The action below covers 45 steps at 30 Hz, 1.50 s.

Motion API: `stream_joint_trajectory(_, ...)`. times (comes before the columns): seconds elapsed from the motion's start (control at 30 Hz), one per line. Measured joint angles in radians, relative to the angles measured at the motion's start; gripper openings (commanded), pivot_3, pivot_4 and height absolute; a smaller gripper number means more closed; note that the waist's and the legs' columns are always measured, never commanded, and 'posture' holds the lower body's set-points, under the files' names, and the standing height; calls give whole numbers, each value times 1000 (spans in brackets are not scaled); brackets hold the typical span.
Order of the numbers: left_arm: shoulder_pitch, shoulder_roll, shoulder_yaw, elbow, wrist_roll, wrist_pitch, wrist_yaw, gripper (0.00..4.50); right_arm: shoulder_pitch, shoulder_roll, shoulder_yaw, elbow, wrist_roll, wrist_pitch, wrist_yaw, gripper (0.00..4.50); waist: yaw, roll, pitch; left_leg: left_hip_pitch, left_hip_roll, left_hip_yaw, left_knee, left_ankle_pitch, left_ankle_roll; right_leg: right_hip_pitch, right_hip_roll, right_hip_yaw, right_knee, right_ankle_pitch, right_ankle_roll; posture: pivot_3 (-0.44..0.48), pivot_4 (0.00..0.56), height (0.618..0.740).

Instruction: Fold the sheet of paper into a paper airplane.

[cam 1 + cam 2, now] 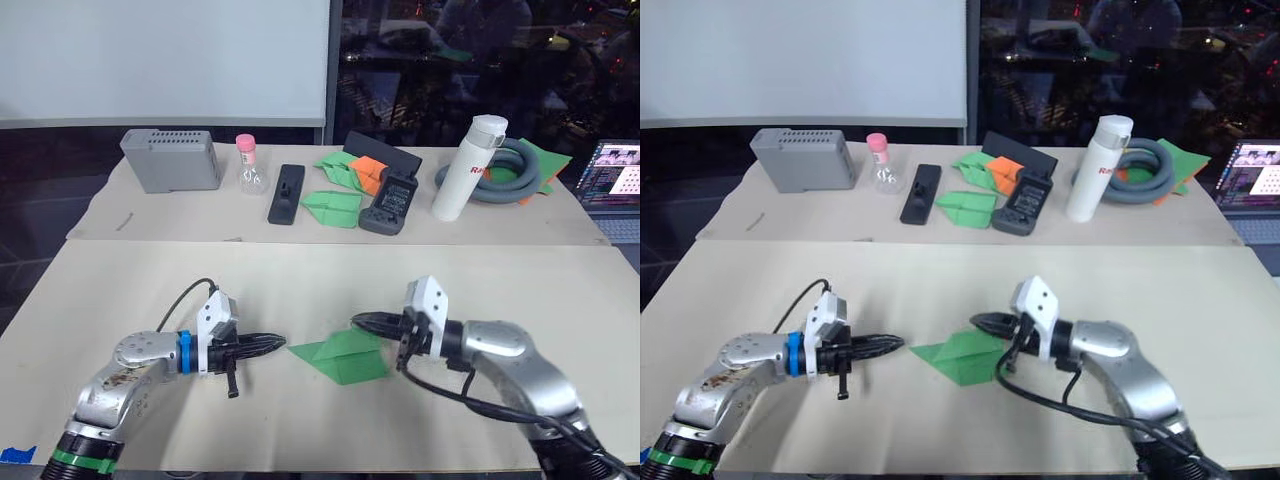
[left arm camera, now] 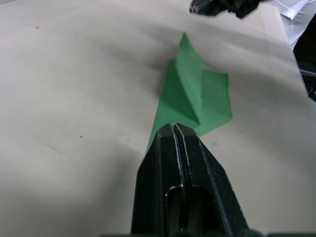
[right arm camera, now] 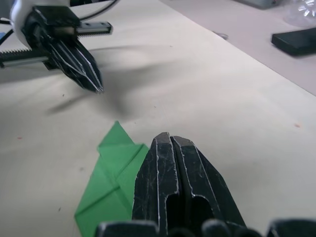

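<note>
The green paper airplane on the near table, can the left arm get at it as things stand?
Probably yes. The left gripper, shut, points at the paper airplane with its tip just short of the nose, and bare table lies between them. The right gripper, also shut, hovers at the far edge, not in the way.

The paper airplane (image 1: 343, 356) was bright green. The desk (image 1: 300, 280) was pale beige. Both tools, left tool (image 1: 272, 342) and right tool (image 1: 365, 321), were black. The bottle (image 1: 468, 168) was white. A small paper dart (image 1: 367, 172) was orange. The box (image 1: 171, 159) was grey.
</note>
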Motion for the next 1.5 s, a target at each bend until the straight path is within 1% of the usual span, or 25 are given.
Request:
stream_joint_trajectory(0.03, 1, 13, 6, -11, -11, 18, 0, 0, -5, -20, -15, 13, 20, 28, 13, 623, 1, 0, 0, 0, 0, 0, 1, 0, 0, 0, 1, 0, 0, 0, 0, 0, 150, 740)
stream_joint_trajectory(0.07, 2, 26, 6, -26, -21, 28, -1, 0, -12, -37, -23, 24, 33, 55, 24, 846, 1, 0, 0, 0, 0, 0, 1, 0, 0, 0, 2, -1, 0, 0, 0, 0, 150, 740)
stream_joint_trajectory(0.1, 4, 37, 6, -46, -28, 45, -6, 0, -18, -59, -26, 36, 60, 84, 46, 1259, 2, 0, 1, 0, 0, 0, 2, 0, 1, 0, 5, 0, 0, 0, 0, 0, 150, 740)
stream_joint_trajectory(0.17, 10, 58, 5, -72, -35, 63, -13, 0, -23, -85, -27, 63, 83, 119, 79, 1907, 2, 0, 1, 0, 1, 1, 2, 0, 1, 1, 6, 0, 0, 0, 0, 0, 150, 740)
stream_joint_trajectory(0.2, 12, 65, 5, -75, -35, 65, -15, 0, -27, -86, -26, 83, 86, 121, 87, 2320, 2, 0, 1, 0, 1, 1, 3, 0, 1, 1, 6, 0, 0, 0, 0, 0, 150, 740)
stream_joint_trajectory(0.27, 13, 69, -1, -77, -15, 57, -7, 0, -56, -82, -16, 152, 79, 121, 96, 2953, 2, 0, 1, 0, 1, 2, 3, 0, 1, 1, 8, 0, 0, 0, 0, 0, 150, 740)
stream_joint_trajectory(0.33, 13, 69, -12, -76, 12, 52, 7, 0, -83, -79, -2, 209, 73, 121, 106, 2953, 2, 0, 1, 0, 1, 2, 4, 0, 1, 1, 9, 0, 1, 0, 0, 0, 150, 740)
stream_joint_trajectory(0.53, 45, 70, -11, -75, 18, 51, 22, 0, -146, -50, 75, 313, 24, 90, 164, 2953, 1, 0, 1, -1, 1, 2, 4, 0, 1, 0, 11, 1, 1, 0, 0, 0, 150, 740)
stream_joint_trajectory(0.67, 59, 70, -1, -76, 34, 33, 43, 0, -177, -35, 104, 365, 8, 76, 202, 2953, 3, 0, 1, -1, 1, 2, 4, 0, 1, 0, 11, 1, 1, 0, 0, 0, 150, 740)
stream_joint_trajectory(0.7, 62, 70, 2, -76, 35, 32, 46, 0, -183, -31, 107, 369, 8, 71, 212, 2444, 3, 0, 1, -1, 1, 2, 4, 0, 1, 0, 11, 1, 1, 0, 0, 0, 150, 740)
stream_joint_trajectory(0.77, 72, 70, 2, -78, 36, 26, 52, 0, -187, -31, 110, 369, 8, 64, 227, 1845, 4, 0, 1, -1, 1, 2, 4, 0, 1, 0, 11, 1, 1, 0, 0, 0, 150, 740)
stream_joint_trajectory(0.87, 84, 70, 2, -80, 36, 25, 55, 0, -187, -30, 113, 369, 8, 59, 246, 732, 5, 0, 1, -1, 1, 2, 4, 0, 1, 0, 11, 1, 1, 0, 0, 0, 150, 740)
stream_joint_trajectory(0.9, 85, 70, 2, -82, 35, 25, 55, 0, -187, -28, 113, 369, 8, 58, 249, 452, 4, 0, 1, -1, 1, 2, 4, 0, 1, 0, 10, 1, 1, 0, 0, 0, 150, 740)
stream_joint_trajectory(0.93, 85, 70, 2, -84, 35, 25, 55, 0, -187, -27, 113, 369, 9, 58, 253, 38, 4, 0, 1, -1, 1, 2, 4, 0, 1, 0, 10, 1, 1, 0, 0, 0, 150, 740)
stream_joint_trajectory(1.1, 85, 83, 1, -84, 56, 16, 55, 0, -187, -37, 112, 350, 14, 62, 281, 38, 4, 1, 1, -1, 1, 2, 4, 0, 1, 0, 10, 1, 2, 0, 0, 0, 150, 740)
stream_joint_trajectory(1.2, 81, 83, 0, -84, 56, 16, 53, 0, -205, -24, 109, 339, 15, 42, 284, 38, 4, 1, 1, -1, 1, 2, 4, 0, 0, -1, 9, 1, 2, 0, 0, 0, 150, 740)
stream_joint_trajectory(1.3, 66, 83, -2, -81, 56, 16, 49, 0, -267, 10, 80, 338, 11, -52, 276, 38, 0, 1, 1, -1, 1, 2, 4, 1, -1, -1, 10, 1, 3, 0, 0, 0, 150, 740)
stream_joint_trajectory(1.37, 59, 83, -2, -72, 56, 16, 46, 0, -305, 12, 60, 335, -5, -121, 275, 38, 1, 1, 1, -1, 1, 2, 4, 2, -3, -1, 10, 1, 3, 0, 0, 0, 150, 740)
stream_joint_trajectory(1.43, 55, 83, -2, -59, 60, 13, 43, 0, -330, 9, 61, 334, -73, -259, 276, 38, 1, 1, 1, -1, 1, 2, 4, 5, -8, -1, 12, 0, 3, 0, 0, 0, 150, 740)
stream_joint_trajectory(1.5, 44, 83, -12, -39, 89, -8, 47, 0, -342, 21, 68, 340, -147, -414, 266, 38, 2, 1, 1, -1, 0, 2, 4, 5, -9, -1, 12, 0, 3, 0, 0, 0, 150, 740)
